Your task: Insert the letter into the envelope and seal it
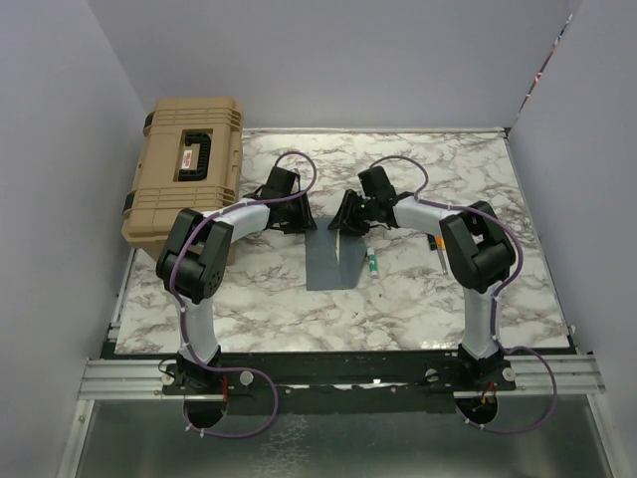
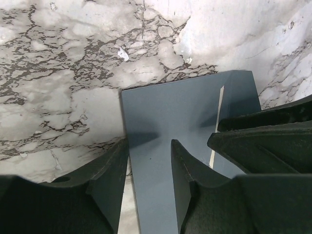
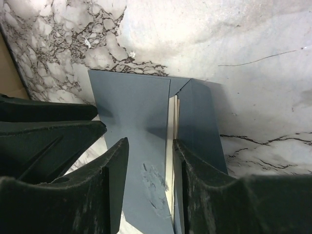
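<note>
The blue-grey envelope lies flat on the marble table, midway between the arms. Both grippers hover low over its far end. My left gripper is open, its jaws astride the envelope's left part in the left wrist view. My right gripper is open over the envelope, in the right wrist view. The letter shows only as a thin cream strip in the slit between two blue panels; it also shows in the left wrist view. The rest of it is hidden inside.
A big tan hard case stands at the back left, close to the left arm's elbow. A small green-and-white stick lies just right of the envelope. A thin pen-like object lies by the right arm.
</note>
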Action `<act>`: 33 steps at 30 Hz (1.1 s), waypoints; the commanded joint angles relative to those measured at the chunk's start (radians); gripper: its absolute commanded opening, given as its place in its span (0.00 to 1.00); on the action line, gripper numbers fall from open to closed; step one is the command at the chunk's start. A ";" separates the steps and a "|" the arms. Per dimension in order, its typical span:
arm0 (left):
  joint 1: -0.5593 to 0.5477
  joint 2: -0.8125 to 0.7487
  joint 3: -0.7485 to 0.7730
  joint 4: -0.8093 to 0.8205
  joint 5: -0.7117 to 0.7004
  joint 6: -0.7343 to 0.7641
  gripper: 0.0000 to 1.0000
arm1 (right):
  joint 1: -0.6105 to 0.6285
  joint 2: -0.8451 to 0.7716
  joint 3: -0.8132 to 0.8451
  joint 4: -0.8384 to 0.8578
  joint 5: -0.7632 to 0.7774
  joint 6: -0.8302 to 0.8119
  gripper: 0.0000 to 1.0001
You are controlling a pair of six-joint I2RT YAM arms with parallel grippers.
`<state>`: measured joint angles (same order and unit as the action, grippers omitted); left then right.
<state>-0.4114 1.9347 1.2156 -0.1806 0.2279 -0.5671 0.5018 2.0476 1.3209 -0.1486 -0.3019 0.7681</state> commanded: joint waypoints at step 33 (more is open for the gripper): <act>0.013 -0.140 -0.019 -0.092 -0.051 0.031 0.58 | -0.036 -0.347 -0.213 -0.085 0.127 -0.057 0.47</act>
<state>-0.4049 1.8771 1.2034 -0.2302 0.2295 -0.5644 0.4694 1.7657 1.1404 -0.0559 -0.3363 0.7799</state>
